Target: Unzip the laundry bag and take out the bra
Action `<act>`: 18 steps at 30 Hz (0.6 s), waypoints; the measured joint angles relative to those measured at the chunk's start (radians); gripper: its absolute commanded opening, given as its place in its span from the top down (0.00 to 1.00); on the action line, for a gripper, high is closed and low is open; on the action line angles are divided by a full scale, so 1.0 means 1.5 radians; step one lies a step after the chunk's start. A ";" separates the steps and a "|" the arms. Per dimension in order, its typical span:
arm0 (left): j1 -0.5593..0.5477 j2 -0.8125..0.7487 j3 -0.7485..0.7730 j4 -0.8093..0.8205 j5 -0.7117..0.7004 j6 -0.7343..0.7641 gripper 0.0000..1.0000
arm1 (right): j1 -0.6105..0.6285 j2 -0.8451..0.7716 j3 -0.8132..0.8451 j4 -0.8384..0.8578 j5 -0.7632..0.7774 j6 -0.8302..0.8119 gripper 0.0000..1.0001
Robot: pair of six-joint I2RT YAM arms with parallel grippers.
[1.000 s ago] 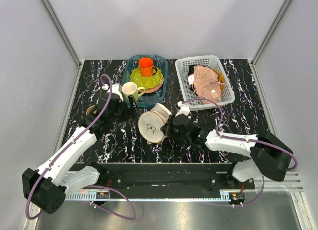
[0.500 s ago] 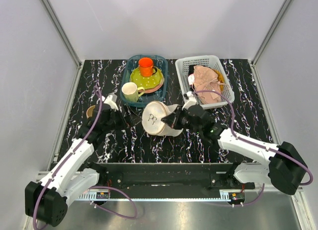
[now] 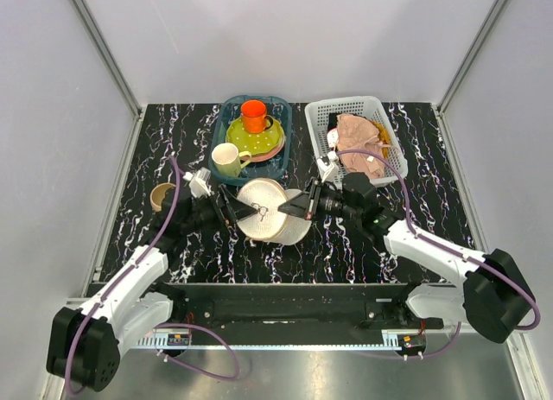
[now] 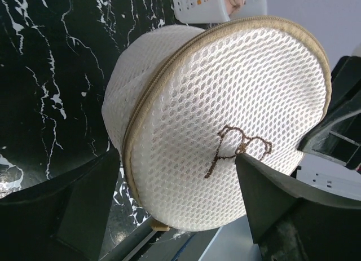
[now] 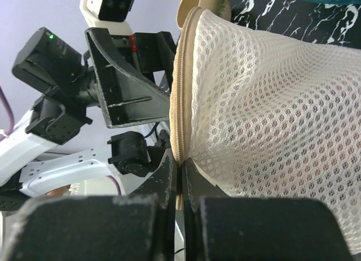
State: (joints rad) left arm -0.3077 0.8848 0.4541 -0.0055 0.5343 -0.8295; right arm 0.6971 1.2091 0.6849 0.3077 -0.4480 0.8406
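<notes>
**From above:** The bag (image 3: 275, 219) is held on edge over the middle of the black marbled tabletop (image 3: 173, 132), its printed round face turned toward the left arm. The right pincer (image 3: 292, 206) grips the bag's far rim. The left pincer (image 3: 244, 212) has its fingers spread just before the printed face. Behind the bag, a teal bin (image 3: 224, 122) holds an orange cup (image 3: 253, 115), a yellow-green plate (image 3: 262, 141) and a cream mug (image 3: 226, 159). Beside the bin, a white lattice basket (image 3: 316, 136) carries a crumpled pink cloth (image 3: 359, 139) with something dark tucked at its back corner. A small tan cup (image 3: 160, 194) sits near the left edge. Pale grey walls close in three sides.

**Left wrist:** The bag (image 4: 225, 92) fills the picture. A tan zip band rings its face and the spectacles print (image 4: 240, 147) sits low on it. The left pincer (image 4: 176, 159) stands wide apart, one finger at each lower corner. The right-hand fingertip is at the print, though contact cannot be told. A small tan tab pokes out at the bag's lower edge. A corner of the basket (image 4: 208, 4) is cut off at the top.

**Right wrist:** The right pincer (image 5: 179, 159) is pressed together on the bag's tan rim band. Mesh (image 5: 271, 114) billows to the right. Beyond it, the left pincer's black fingers (image 5: 130, 94) are parted. The weave hides the bag's contents in every view, so the bra cannot be made out.
</notes>
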 measured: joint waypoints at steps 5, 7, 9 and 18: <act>0.001 0.009 -0.015 0.048 0.029 -0.032 0.53 | -0.036 0.026 -0.023 0.070 -0.056 0.044 1.00; 0.001 0.010 -0.015 0.056 0.031 -0.038 0.72 | -0.053 0.051 -0.031 0.096 -0.070 0.066 1.00; 0.002 0.010 -0.015 0.057 0.030 -0.040 0.82 | -0.063 0.071 -0.036 0.108 -0.079 0.081 0.91; 0.004 0.019 -0.008 0.017 0.005 -0.030 1.00 | -0.071 0.061 -0.014 -0.043 0.011 0.057 0.16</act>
State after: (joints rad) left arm -0.3016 0.9138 0.4427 0.0200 0.5411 -0.8742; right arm 0.5900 1.3010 0.6632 0.2432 -0.4316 0.9260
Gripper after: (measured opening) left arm 0.025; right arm 0.815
